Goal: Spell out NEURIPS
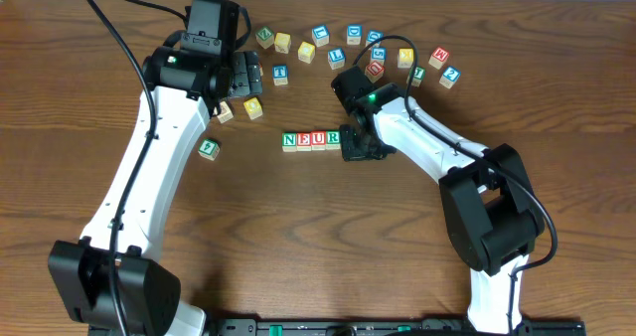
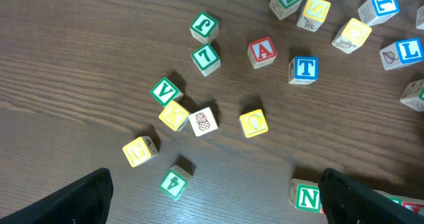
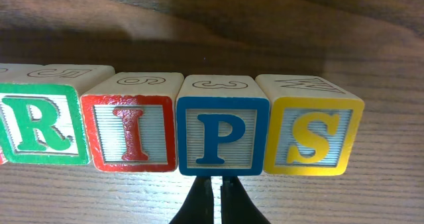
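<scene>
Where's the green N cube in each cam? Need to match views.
Overhead: N cube at the left end of the spelled row, mid-table.
Left wrist: N cube at the bottom edge, right of centre.
Right wrist: not in it; that view runs from the R cube to the S cube.
Shared landmark: the row itself; the R cube ties overhead to right wrist.

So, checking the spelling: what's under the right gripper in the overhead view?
The right gripper hides the row past the R cube; the wrist view shows the I cube, P cube and S cube there.
</scene>
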You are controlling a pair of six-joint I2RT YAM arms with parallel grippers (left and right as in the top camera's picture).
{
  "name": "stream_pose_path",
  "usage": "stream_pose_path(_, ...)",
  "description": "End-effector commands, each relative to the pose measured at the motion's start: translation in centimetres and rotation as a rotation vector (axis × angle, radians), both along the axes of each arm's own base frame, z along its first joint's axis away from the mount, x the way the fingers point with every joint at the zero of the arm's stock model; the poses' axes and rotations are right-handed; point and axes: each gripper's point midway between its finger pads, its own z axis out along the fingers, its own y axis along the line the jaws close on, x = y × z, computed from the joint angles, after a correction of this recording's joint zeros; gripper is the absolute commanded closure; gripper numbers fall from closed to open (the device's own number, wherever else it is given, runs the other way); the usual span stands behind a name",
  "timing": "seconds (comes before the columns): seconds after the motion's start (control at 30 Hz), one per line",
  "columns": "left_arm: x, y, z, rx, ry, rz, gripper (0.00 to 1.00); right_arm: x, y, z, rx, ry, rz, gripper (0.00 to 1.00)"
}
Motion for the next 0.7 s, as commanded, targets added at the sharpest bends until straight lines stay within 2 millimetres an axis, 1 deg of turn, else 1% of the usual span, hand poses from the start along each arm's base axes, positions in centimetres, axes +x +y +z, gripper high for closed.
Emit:
stream_pose_path(0.0, 0.0, 0.4, 0.3, 0.010, -0.006, 0.005, 0.02, -0.1, -0.1, -0.4, -0.019, -0.002, -0.008, 0.99)
stream_pose_path(0.23, 0.0, 0.4, 0.3, 0.010, -0.006, 0.005, 0.02, -0.1, 0.3, -0.2, 0.003, 0.001, -0.005, 0.99)
stream_pose_path(0.33, 0.0, 0.4, 0.3, 0.010, -0.006, 0.005, 0.02, 0.2, 0.4, 0.9, 0.024, -0.015, -0.009, 0.99)
stream_pose_path(0.47, 0.0, 0.4, 0.3, 0.010, -0.006, 0.005, 0.03, 1.1, 0.3, 4.0, 0.060, -0.079, -0.019, 0.99)
stream_pose_path(0.53, 0.0, 0.4, 0.3, 0.010, -0.006, 0.005, 0.02, 1.5, 0.1, 5.9, 0.082, -0.119, -0.027, 0.97)
stream_pose_path(0.6, 0.0, 0.4, 0.3, 0.010, -0.006, 0.005, 0.02, 1.8, -0.4, 7.7, 0.103, -0.156, -0.042, 0.95)
stream_pose_path(0.67, 0.0, 0.4, 0.3, 0.010, -0.006, 0.005, 0.02, 2.2, -1.4, 9.8, 0.122, -0.197, -0.063, 0.93)
